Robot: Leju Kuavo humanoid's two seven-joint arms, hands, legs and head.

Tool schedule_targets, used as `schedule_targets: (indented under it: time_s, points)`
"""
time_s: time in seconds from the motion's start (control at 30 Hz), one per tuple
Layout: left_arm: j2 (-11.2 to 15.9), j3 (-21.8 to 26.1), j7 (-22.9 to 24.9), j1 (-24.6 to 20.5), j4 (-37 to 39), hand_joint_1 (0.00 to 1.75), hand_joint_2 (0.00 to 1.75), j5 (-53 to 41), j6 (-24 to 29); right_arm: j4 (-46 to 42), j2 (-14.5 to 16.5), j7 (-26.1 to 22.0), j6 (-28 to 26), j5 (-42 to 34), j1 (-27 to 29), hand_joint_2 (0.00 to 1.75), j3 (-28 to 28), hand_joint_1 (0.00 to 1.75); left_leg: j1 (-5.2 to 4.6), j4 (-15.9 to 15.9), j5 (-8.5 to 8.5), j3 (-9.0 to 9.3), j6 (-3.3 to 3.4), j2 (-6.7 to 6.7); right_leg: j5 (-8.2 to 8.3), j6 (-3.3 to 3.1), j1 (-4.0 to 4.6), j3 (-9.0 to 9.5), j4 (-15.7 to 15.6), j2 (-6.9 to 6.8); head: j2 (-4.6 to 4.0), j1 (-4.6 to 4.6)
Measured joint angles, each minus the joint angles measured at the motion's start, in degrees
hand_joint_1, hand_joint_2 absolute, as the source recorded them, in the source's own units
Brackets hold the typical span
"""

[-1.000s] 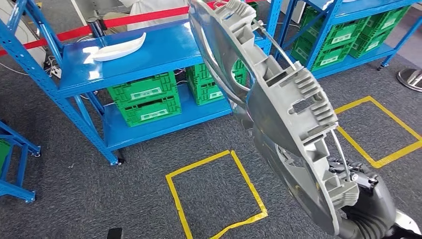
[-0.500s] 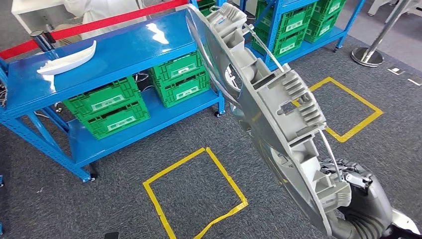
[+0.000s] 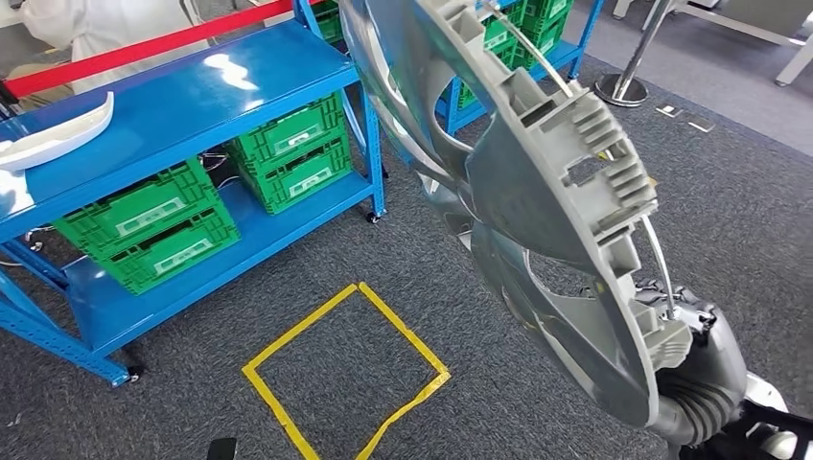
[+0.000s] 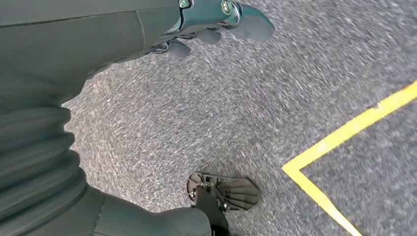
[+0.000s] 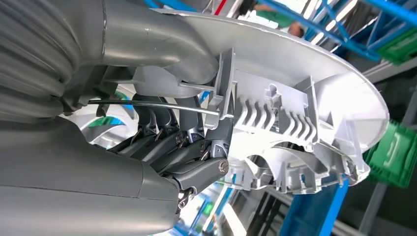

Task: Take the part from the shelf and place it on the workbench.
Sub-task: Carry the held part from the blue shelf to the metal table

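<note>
The part [image 3: 537, 192] is a large silver-grey plastic disc with ribs, slots and a thin wire clip. It is held up on edge in front of me, away from the shelf, and covers the middle and right of the head view. My right hand [image 3: 692, 359] grips its lower rim at the bottom right. In the right wrist view the dark fingers [image 5: 189, 147] curl around the inner rim of the part [image 5: 300, 113] with the thumb on the outer face. My left hand [image 4: 216, 22] hangs over grey carpet with its fingers apart and nothing in them.
A blue shelf [image 3: 182, 101] stands at the left with a white curved piece [image 3: 53, 134] on top and green crates [image 3: 144, 225] below. A yellow tape square [image 3: 345, 374] marks the carpet. Red barrier tape [image 3: 144, 43], a person in white [image 3: 96, 17] and a stanchion base [image 3: 623, 91] lie beyond.
The whole picture has shifted: the camera has turned right, so the shelf and the tape square slid left. My right hand still holds the part the same way.
</note>
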Motion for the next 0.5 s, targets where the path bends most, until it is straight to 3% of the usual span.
schedule_targets:
  time_s: [0.07, 0.17, 0.23, 0.3, 0.37, 0.4, 0.43, 0.47, 0.5]
  points:
    - [-0.1, 0.0, 0.1, 0.0, 0.0, 0.00, 1.75, -0.1, 0.0, 0.1, -0.1, 0.0, 0.1, -0.1, 0.1, 1.75, 0.0, 1.75, -0.14, 0.3, -0.04, -0.03, -0.58, 1.01, 1.13, -0.77, 0.23, 2.23, -4.3, -1.16, 0.00, 0.08]
    - [-0.2, 0.0, 0.2, -0.1, 0.0, 0.00, 1.75, -0.3, 0.0, 0.1, -0.1, -0.3, 0.1, -0.1, 0.6, 1.75, 0.1, 1.75, -0.08, 0.2, 0.14, 0.10, -1.63, 2.24, 1.92, -1.98, 0.26, 1.76, -4.9, 0.41, 0.00, 0.21]
    - [-0.2, 0.0, 0.0, -0.2, -0.1, 0.00, 1.75, -0.4, 0.1, 0.1, -0.1, -0.6, 0.2, 0.0, 0.9, 1.75, 0.1, 1.75, 0.14, 2.2, -1.62, -0.64, -2.37, -0.27, 2.63, -2.60, -0.19, 1.60, -5.3, 1.56, 0.00, 0.12]
    - [-0.2, 0.0, -0.1, -0.1, -0.1, 0.00, 1.75, -0.4, 0.2, 0.3, 0.0, -1.0, 0.4, 0.0, 1.0, 1.75, 0.1, 1.75, 0.50, 8.5, -5.73, -3.05, -3.02, -4.21, 3.24, -2.94, -0.50, 1.10, -5.4, 2.75, 0.00, -0.03]
    - [-0.1, 0.0, -0.2, 0.1, -0.1, 0.00, 1.75, -0.4, 0.2, 0.5, 0.0, -1.4, 0.5, 0.0, 1.2, 1.75, 0.0, 1.75, 0.69, 14.8, -8.57, -5.42, -3.29, -5.45, 3.72, -2.90, -0.55, 0.46, -5.4, 4.32, 0.00, -0.06]
    - [-0.1, 0.0, -0.1, 0.2, -0.1, 0.00, 1.75, -0.3, 0.2, 0.5, 0.0, -1.6, 0.5, 0.0, 1.3, 1.75, 0.0, 1.75, 0.73, 15.5, -8.47, -5.45, -3.31, -5.57, 3.94, -2.77, -0.58, 0.20, -5.4, 5.16, 0.00, -0.05]
    - [-0.1, 0.0, -0.1, 0.2, -0.1, 0.00, 1.75, -0.3, 0.2, 0.6, 0.0, -1.8, 0.6, 0.0, 1.5, 1.75, -0.1, 1.75, 0.77, 13.9, -7.31, -4.36, -3.25, -5.76, 4.15, -2.58, -0.62, 0.01, -5.3, 6.01, 0.00, -0.05]
    - [0.0, 0.0, 0.0, 0.2, -0.1, 0.00, 1.75, -0.2, 0.2, 0.6, 0.1, -1.9, 0.6, 0.1, 1.6, 1.75, -0.1, 1.75, 0.84, 10.4, -5.54, -2.30, -3.14, -6.39, 4.34, -2.36, -0.70, -0.14, -5.3, 6.86, 0.00, -0.05]
    - [0.0, 0.0, 0.0, 0.2, -0.1, 0.00, 1.75, -0.2, 0.2, 0.6, 0.1, -2.0, 0.6, 0.2, 1.7, 1.75, -0.2, 1.75, 0.96, 6.1, -4.12, -0.01, -3.00, -7.91, 4.53, -2.08, -0.76, -0.28, -5.3, 7.64, 0.00, -0.05]
